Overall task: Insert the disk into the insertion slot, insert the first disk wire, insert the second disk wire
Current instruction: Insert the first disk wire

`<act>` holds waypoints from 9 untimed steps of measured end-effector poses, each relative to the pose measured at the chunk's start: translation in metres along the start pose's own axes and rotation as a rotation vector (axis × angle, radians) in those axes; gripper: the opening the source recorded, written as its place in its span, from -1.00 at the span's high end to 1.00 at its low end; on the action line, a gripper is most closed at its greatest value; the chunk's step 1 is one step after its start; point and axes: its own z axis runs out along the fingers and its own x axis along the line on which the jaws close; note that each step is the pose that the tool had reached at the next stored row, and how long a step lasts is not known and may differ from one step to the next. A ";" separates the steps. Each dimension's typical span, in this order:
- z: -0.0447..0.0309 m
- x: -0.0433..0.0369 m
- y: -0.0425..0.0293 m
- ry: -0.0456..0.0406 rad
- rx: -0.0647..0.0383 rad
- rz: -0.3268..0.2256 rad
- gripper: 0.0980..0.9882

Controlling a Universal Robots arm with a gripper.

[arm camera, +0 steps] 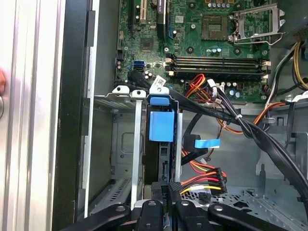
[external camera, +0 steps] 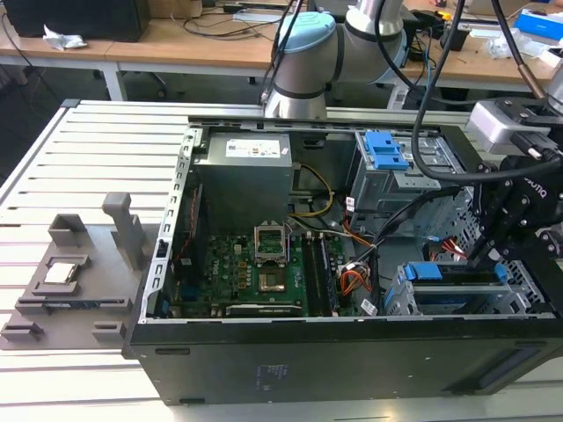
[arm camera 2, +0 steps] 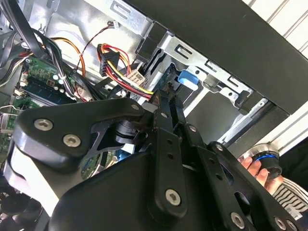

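The disk (external camera: 457,283) lies inside the insertion slot (external camera: 400,297) at the near corner of the open computer case, on the exterior view's right. Its blue carrier handle (arm camera: 161,124) faces the motherboard, and the carrier's blue (arm camera 2: 187,79) also shows past my fingertips. My gripper (external camera: 482,255) reaches down at the disk's end. Its fingers (arm camera 2: 166,120) stand close together on a black connector (arm camera: 172,186) with red, yellow and black wires (arm camera: 207,179). This connector sits against the disk's back edge. A light blue flat connector (arm camera: 207,143) hangs loose beside the cage.
The motherboard (external camera: 264,272) and the power supply (external camera: 242,176) fill the case's middle and back. A taller grey cage with a blue latch (external camera: 387,149) stands behind the slot. Cable bundles (arm camera: 250,130) cross near my gripper. A person's hand (arm camera 2: 252,168) rests outside the case wall.
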 end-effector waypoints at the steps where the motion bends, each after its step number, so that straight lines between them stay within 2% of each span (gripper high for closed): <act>1: 0.0000 0.0000 0.0000 0.0001 0.000 0.000 0.84; 7: -0.0027 0.0002 0.0003 -0.0002 0.000 0.000 0.84; 9: -0.0030 0.0002 0.0003 -0.0040 0.000 0.000 0.84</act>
